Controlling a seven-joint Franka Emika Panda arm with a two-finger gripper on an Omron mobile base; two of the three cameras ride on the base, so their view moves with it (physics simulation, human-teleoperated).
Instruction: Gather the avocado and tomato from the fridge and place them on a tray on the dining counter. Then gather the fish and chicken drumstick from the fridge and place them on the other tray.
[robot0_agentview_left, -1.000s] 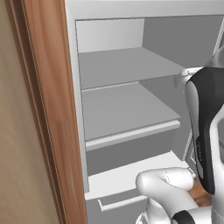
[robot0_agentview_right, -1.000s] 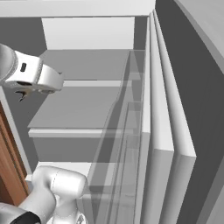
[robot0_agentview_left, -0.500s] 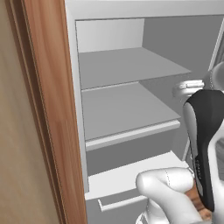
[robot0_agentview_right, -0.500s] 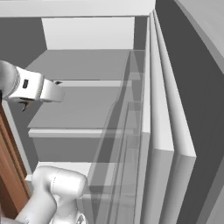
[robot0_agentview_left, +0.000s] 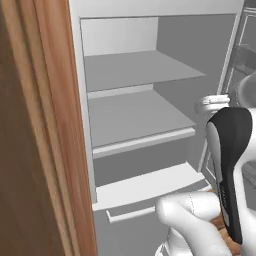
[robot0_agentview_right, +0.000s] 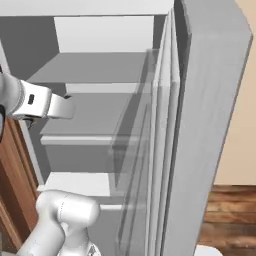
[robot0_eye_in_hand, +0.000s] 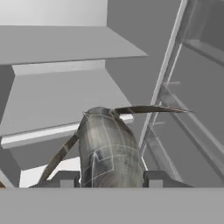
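My gripper (robot0_eye_in_hand: 111, 179) is shut on the fish (robot0_eye_in_hand: 107, 148), a grey-brown mottled body with thin dark fins, which sticks out from between the two finger tips. I hold it in front of the open fridge (robot0_agentview_left: 135, 115), level with its middle shelves (robot0_eye_in_hand: 57, 96). My white forearm (robot0_agentview_right: 35, 102) reaches in from the left in the right base view. The avocado, tomato, chicken drumstick, trays and dining counter are out of view.
The fridge door (robot0_agentview_right: 210, 100) stands open on the right, its clear door racks (robot0_eye_in_hand: 188, 118) close to my hand. A wooden cabinet side (robot0_agentview_left: 45, 150) borders the fridge on the left. The lower drawer front (robot0_agentview_left: 150, 187) sits below the shelves.
My forearm and hand have shifted a little lower and sideways in front of the shelves. The grip has stayed the same width.
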